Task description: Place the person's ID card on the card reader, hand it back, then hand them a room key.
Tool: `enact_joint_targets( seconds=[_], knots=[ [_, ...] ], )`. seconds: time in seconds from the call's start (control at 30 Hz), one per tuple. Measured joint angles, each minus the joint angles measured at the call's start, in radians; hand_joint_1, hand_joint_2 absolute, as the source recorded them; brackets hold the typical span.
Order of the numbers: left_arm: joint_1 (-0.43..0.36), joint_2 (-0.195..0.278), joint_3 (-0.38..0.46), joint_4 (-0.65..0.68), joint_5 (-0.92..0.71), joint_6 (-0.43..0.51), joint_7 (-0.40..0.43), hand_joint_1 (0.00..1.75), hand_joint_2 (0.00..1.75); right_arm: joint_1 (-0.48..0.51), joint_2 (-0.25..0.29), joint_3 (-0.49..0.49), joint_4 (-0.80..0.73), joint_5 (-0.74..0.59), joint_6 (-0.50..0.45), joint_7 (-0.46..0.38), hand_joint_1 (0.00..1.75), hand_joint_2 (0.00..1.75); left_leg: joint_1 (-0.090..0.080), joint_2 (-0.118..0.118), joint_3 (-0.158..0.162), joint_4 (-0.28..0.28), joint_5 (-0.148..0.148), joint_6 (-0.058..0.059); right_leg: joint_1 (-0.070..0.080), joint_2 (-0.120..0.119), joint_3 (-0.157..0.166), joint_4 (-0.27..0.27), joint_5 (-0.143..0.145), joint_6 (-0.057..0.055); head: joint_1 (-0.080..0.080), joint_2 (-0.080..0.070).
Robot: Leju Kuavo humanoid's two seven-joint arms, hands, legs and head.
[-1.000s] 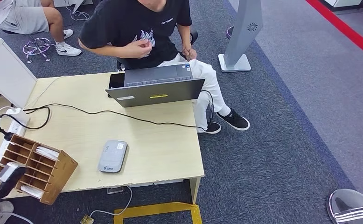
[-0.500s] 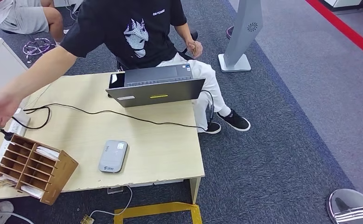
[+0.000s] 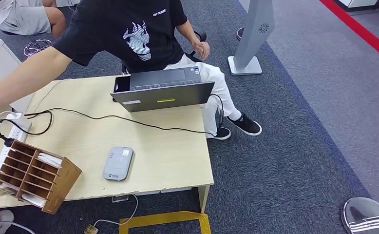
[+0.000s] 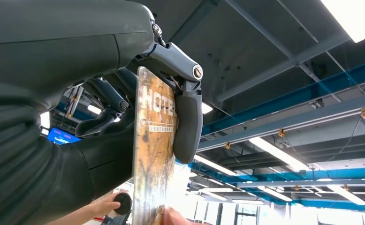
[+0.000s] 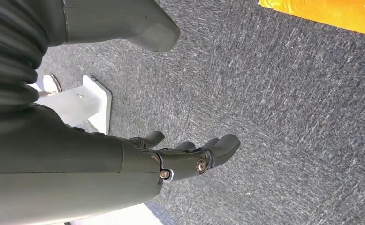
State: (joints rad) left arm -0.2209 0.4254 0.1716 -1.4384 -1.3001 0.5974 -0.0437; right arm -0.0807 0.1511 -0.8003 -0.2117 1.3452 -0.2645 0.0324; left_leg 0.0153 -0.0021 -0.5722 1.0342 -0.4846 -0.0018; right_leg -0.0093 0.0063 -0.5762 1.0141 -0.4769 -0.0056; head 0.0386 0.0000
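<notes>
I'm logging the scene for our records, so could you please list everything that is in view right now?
Table: one, light wood, centre.
Laptop: one, grey, far edge of the table.
Card reader: one, grey, near edge of the table.
Card rack: one, brown wood, table's near left corner, white cards in some slots.
Cable: one, black, across the table.
Power strip: one, white, left edge of the table.
Stand: one, grey, on the carpet beyond the table.
Hotel room key: one, brown printed card.
Person: one, black T-shirt, white trousers, behind the laptop, arm stretched to the left.
Left hand: dark, holds the room key.
Right hand: dark, hangs over the carpet, holds nothing.
</notes>
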Motion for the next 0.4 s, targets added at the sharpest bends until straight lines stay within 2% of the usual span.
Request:
enact_joint_targets(
  seconds=[0.4],
  knots=[
    [-0.057, -0.018, -0.05, 0.016, -0.005, 0.005, 0.029, 1.75, 1.75, -0.002, 0.0, 0.0, 0.0, -0.004, -0.001, -0.001, 0.0, 1.75, 0.0, 0.0, 0.0, 0.0, 0.0, 0.0, 0.0, 0.0, 0.0, 0.0, 0.0, 0.0, 0.0, 0.0]
  ],
)
